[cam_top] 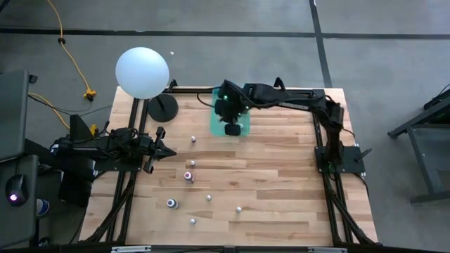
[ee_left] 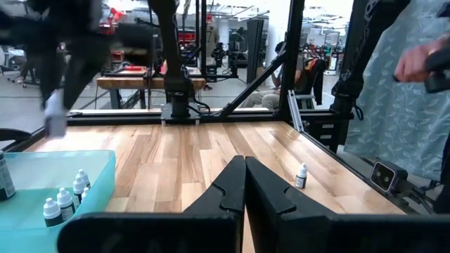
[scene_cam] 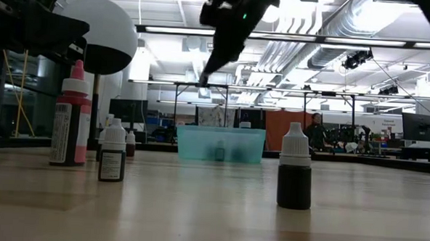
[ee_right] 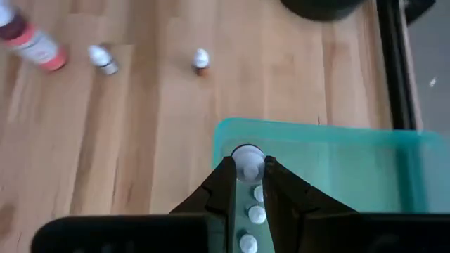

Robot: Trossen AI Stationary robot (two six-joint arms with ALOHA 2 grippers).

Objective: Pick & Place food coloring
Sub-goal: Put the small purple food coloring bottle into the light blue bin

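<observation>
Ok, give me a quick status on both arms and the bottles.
Right gripper over the teal bin, opening around a bottle. Left gripper shut, parked at table's left. Loose bottles remain on the table. Nothing blocking.

Lighting: you see bright ceiling tubes point(scene_cam: 291, 38) backlighting the low view; bottles point(scene_cam: 295, 166) still clearly visible. Left wrist view: motion blur on the far arm point(ee_left: 60, 63).

Seven small bottles point(cam_top: 189, 176) on table point(cam_top: 281, 190); one teal tray point(cam_top: 218, 121); one white ball point(cam_top: 142, 72)

No legible text, labels or numbers.
</observation>
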